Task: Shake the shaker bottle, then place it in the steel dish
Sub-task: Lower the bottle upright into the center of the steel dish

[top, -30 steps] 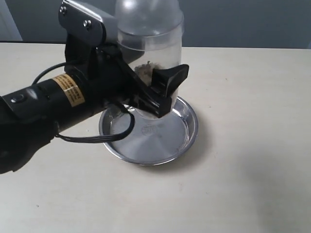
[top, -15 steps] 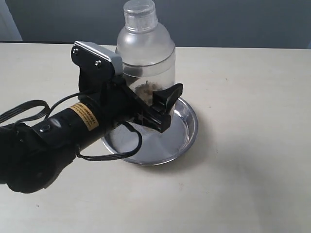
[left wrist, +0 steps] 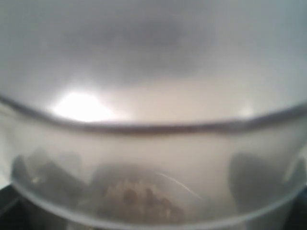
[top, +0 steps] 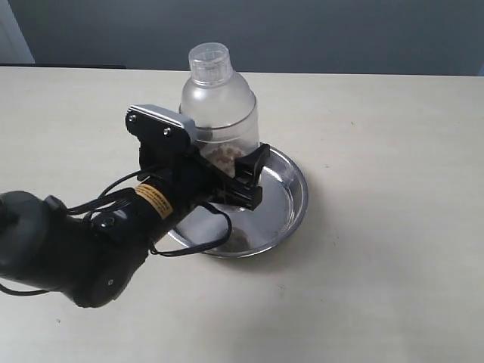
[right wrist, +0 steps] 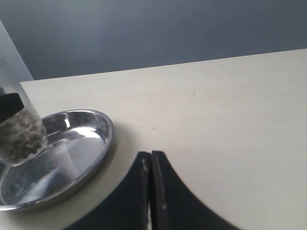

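Exterior view: left pincer (top: 224,165) pinches the upright bottle (top: 219,113) over the dish (top: 293,189) on the counter (top: 393,227); its arm (top: 76,242) hides the dish's left rim. Left wrist view: bottle fills everything. Right wrist view: right pincer (right wrist: 150,160) pressed together, near the dish.

The table (top: 393,227) has a pale beige top, smooth and matte. Directly on it lies a round steel dish (top: 293,198) (shallow, shiny, with a raised rim), resting flat near the middle of the exterior view.
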Available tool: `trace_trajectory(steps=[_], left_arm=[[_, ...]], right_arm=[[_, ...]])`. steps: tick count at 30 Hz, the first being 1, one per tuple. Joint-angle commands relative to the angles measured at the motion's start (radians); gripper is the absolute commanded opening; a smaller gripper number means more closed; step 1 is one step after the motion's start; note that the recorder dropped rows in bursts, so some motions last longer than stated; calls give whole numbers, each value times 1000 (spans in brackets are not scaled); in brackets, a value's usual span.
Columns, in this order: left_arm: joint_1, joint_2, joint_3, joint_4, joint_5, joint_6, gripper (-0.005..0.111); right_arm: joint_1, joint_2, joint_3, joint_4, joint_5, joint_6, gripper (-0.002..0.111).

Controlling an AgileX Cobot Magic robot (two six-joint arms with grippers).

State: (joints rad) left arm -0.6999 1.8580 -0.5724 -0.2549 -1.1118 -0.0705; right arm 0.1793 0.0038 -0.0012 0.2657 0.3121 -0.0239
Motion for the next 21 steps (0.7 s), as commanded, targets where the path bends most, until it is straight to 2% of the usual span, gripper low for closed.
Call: trace_trajectory(steps=[1,14,21], left_arm=[[10,37,-30,-38,-96,-5,0],[10,163,-88,-43,-109,2,0],[10,166,-90,-51,-109,52,0]], right_arm=[[0,-4,1,-1,-7,-2,-1],[0,-4,1,-1,-7,-2,-1],[0,-4,1,-1,-7,-2,-1]])
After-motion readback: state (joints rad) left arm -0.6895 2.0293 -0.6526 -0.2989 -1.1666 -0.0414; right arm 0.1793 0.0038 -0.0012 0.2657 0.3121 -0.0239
